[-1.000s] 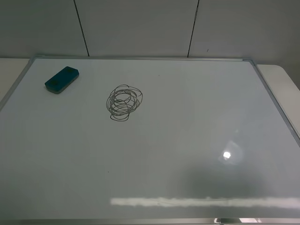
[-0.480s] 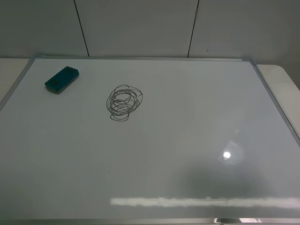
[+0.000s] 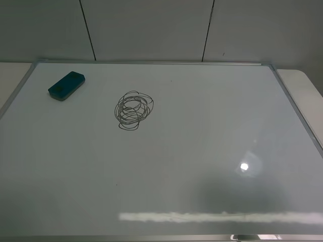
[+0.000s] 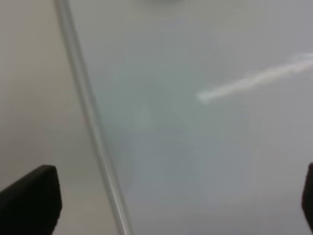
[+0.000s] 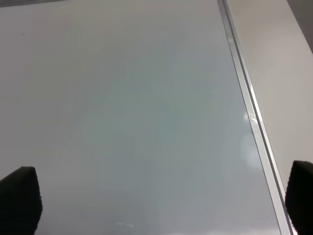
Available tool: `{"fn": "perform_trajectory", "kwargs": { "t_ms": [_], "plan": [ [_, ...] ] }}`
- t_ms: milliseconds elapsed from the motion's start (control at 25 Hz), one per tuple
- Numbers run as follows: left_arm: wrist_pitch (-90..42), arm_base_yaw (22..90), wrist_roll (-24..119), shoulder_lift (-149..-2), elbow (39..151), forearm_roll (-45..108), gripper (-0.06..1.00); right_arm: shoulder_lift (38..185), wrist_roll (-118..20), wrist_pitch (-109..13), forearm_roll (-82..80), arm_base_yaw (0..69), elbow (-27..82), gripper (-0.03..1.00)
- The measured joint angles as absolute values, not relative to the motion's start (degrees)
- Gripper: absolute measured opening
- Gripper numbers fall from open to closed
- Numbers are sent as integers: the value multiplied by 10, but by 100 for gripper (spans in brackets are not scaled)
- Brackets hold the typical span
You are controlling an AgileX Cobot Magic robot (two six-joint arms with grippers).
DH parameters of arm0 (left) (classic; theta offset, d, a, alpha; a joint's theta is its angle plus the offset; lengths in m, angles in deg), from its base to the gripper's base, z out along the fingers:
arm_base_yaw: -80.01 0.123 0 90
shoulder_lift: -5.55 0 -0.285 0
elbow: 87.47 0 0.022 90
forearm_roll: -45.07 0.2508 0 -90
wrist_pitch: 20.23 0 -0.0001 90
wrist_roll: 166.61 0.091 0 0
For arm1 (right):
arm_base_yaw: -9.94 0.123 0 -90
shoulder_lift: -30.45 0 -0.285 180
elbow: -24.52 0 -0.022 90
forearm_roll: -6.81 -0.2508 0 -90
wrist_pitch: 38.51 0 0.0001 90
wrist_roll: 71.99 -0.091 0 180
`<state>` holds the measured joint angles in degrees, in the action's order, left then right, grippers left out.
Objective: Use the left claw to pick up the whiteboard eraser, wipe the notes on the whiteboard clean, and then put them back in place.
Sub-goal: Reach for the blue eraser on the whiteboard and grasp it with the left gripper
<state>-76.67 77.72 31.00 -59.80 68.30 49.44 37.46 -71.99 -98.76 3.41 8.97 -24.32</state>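
The whiteboard (image 3: 212,131) lies flat and fills most of the exterior high view. The teal whiteboard eraser (image 3: 66,85) rests on its far left corner. The notes (image 3: 133,110), a tangle of dark pen loops, sit to the right of the eraser and a little nearer. Neither arm shows in the exterior high view. In the left wrist view my left gripper (image 4: 171,200) is open and empty above the board's silver frame (image 4: 93,122). In the right wrist view my right gripper (image 5: 161,196) is open and empty above bare board.
A beige table (image 3: 303,85) shows past the board's right frame and also at the left edge. A grey panelled wall (image 3: 151,30) stands behind. The board's frame (image 5: 249,112) runs through the right wrist view. Light glare (image 3: 244,166) lies on the near part.
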Motion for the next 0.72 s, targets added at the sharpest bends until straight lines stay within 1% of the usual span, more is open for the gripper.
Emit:
{"fn": "perform_trajectory", "kwargs": {
  "t_ms": [240, 480, 720],
  "plan": [
    [-757, 777, 385, -778, 781, 463, 99, 375, -720, -988, 34, 90, -243, 99],
    [-760, 777, 400, -917, 885, 459, 99, 375, -720, -988, 34, 90, -243, 99],
    [-751, 777, 401, -1038, 961, 460, 99, 375, -720, -988, 34, 90, -243, 99]
  ]
}}
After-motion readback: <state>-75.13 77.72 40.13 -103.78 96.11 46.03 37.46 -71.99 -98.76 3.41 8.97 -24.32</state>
